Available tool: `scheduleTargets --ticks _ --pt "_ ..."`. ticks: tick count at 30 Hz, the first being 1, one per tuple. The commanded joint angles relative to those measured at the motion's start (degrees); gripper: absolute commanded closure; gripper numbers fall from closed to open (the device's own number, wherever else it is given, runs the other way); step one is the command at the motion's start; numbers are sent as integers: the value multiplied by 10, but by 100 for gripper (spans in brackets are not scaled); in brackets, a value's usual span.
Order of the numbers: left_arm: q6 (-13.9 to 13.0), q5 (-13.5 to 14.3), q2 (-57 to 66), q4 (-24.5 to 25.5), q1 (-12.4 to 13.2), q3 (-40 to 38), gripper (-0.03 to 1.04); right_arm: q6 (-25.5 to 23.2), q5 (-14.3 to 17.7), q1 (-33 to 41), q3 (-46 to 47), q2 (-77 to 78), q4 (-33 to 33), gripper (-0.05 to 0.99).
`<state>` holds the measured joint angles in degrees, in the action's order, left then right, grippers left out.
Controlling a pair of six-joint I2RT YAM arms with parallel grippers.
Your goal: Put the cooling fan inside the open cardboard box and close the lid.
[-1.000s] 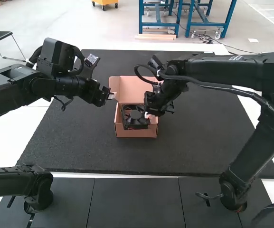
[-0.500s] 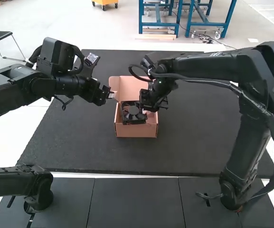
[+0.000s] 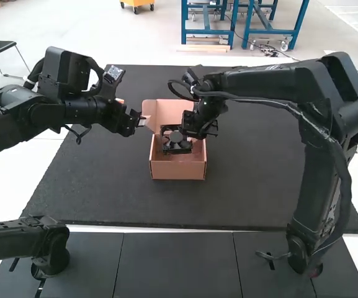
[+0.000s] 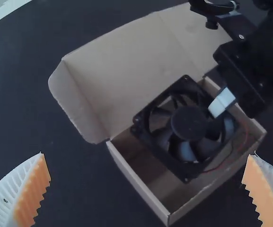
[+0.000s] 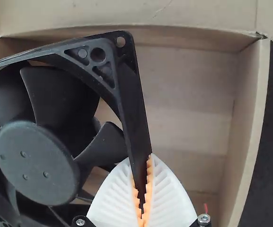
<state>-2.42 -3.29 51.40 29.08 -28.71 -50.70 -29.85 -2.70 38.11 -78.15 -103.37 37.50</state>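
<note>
1. The left gripper (image 3: 138,120) hangs near the left edge of the cardboard box (image 3: 177,165). Its white ribbed fingers (image 4: 28,195) with orange pads are spread wide and hold nothing.
2. A black mat (image 3: 85,180) lies under the box and runs well out on every side.
3. The lid (image 3: 166,110) stands open at the back of the box. Its left side flap (image 4: 73,109) juts out toward the left gripper, and I cannot tell whether they touch.
4. The cooling fan (image 3: 176,140) sits in the box's mouth, partly inside. It is tilted, with its right edge raised and its round hub (image 4: 189,121) facing up. The frame is square, so it has no clear long side.
5. A thin red wire (image 4: 221,163) lies in the box beside the fan.
6. The right gripper (image 5: 141,198) reaches over the box's right half, in front of the open lid. Its ribbed fingers are clamped on the fan frame's raised edge.
</note>
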Motion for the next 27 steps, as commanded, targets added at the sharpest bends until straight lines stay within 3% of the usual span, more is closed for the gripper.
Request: scheduleTargets --ticks 1,27 --pt "6 -8 -13 -2 5 5 5 -5 13 -5 -24 -1 -5 96" --pt "7 -8 -19 -15 5 1 5 18 9 -5 23 -30 -11 95"
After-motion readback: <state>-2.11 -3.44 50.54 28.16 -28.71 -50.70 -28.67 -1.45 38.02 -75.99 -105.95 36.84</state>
